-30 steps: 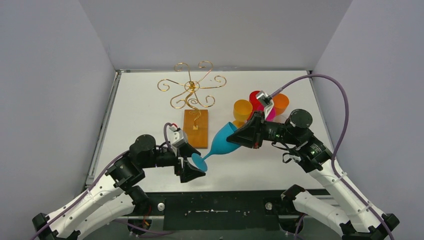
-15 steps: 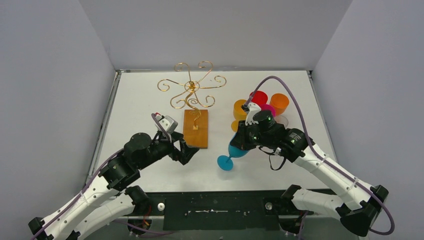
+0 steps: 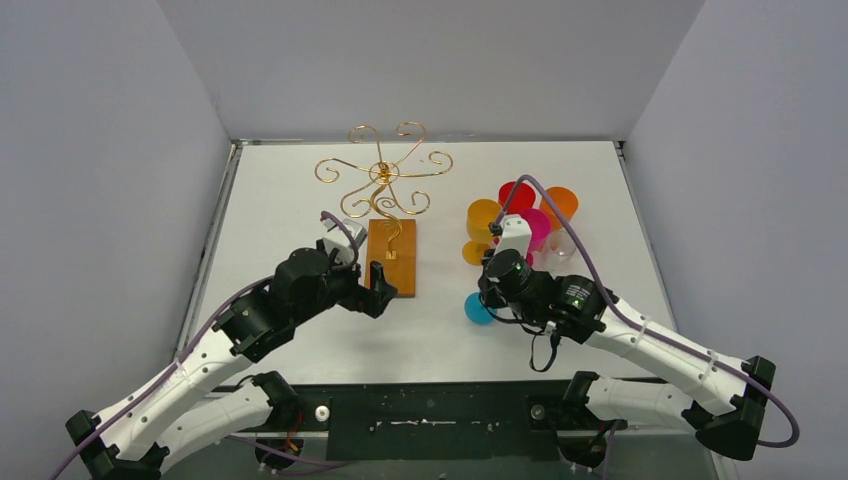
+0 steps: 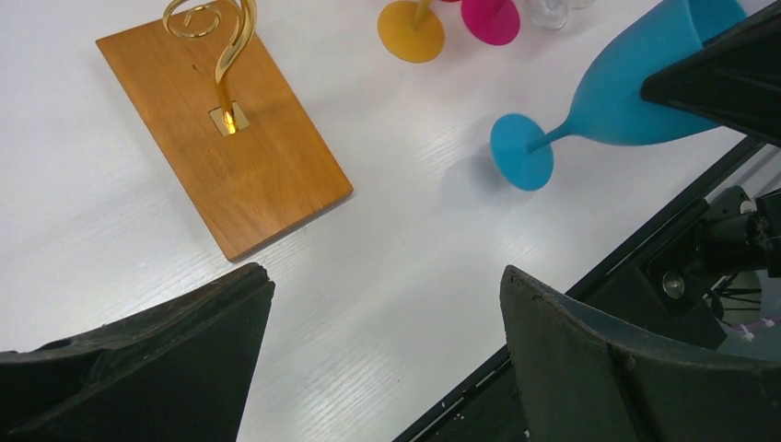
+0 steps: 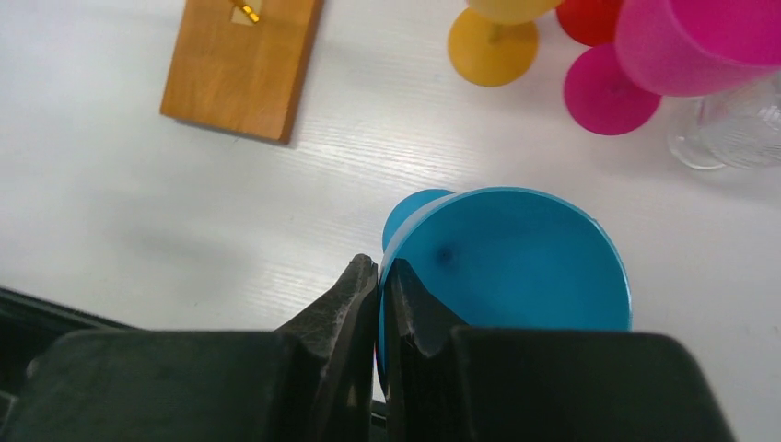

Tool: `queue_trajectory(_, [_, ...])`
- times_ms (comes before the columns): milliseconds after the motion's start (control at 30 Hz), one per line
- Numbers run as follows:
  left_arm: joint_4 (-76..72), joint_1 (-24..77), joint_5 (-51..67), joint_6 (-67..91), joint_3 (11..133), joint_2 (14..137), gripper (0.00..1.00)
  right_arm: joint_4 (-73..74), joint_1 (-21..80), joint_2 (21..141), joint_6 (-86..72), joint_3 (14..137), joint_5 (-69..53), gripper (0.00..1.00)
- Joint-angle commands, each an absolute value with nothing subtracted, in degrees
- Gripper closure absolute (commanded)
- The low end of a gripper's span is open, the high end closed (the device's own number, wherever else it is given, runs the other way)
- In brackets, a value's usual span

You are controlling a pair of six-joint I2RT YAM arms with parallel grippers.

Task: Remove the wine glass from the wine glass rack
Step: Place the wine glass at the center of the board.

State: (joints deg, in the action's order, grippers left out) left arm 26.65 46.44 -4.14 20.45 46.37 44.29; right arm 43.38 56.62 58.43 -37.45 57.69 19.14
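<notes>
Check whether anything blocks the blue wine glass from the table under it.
Nothing visible does. The right gripper pinches the blue wine glass by its rim over bare table; the other glasses and wine glass rack stand apart.

Colours: wine glass [image 5: 516,262] solid turquoise-blue, no pattern. wine glass rack [image 3: 383,172] shiny gold wire; its base [image 4: 226,152] orange-brown wood with fine grain. Other glasses at the tabletop's right side: amber glass [image 5: 493,41], magenta glass [image 5: 612,92], red glass [image 3: 517,193], orange glass [image 3: 561,203], clear glass [image 5: 728,138]. tabletop [image 4: 414,239] white with faint wood-grain streaks. left end effector [image 4: 385,281] and right end effector [image 5: 379,276] matte black.
</notes>
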Motion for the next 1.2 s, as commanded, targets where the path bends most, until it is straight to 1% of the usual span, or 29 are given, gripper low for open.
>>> queue_trajectory(0, [30.1, 45.7, -5.1, 21.5, 49.9, 46.0, 0.08, 41.9, 56.8, 58.3, -39.8, 56.3, 30.8, 1.00])
queue_trajectory(167, [28.0, 43.7, -4.7, 23.4, 47.8, 44.6, 0.07, 38.1, 56.0, 60.3, -40.7, 55.8, 37.1, 1.00])
queue_trajectory(267, [27.9, 41.3, -2.3, 23.7, 47.7, 44.4, 0.07, 37.5, 53.8, 63.8, -41.0, 57.1, 37.8, 1.00])
queue_trajectory(467, [29.6, 37.7, -0.6, 22.8, 47.8, 42.4, 0.07, 37.3, 49.5, 70.4, -38.7, 57.9, 34.6, 1.00])
queue_trajectory(600, [29.1, 37.0, 0.0, 22.9, 47.0, 41.1, 0.07, 34.1, 46.8, 70.5, -35.9, 56.1, 29.4, 1.00])
queue_trajectory(900, [29.0, 36.9, 0.0, 22.9, 47.3, 42.5, 0.07, 33.2, 42.6, 71.4, -33.4, 57.3, 25.0, 1.00])
queue_trajectory(1000, [29.0, 36.9, 0.0, 22.6, 47.5, 42.2, 0.07, 33.1, 42.5, 72.5, -33.0, 58.1, 23.9, 0.98])
queue_trajectory(1167, [29.2, 36.9, -0.4, 22.4, 47.5, 40.7, 0.07, 33.7, 42.1, 74.0, -33.2, 58.0, 24.2, 0.91])
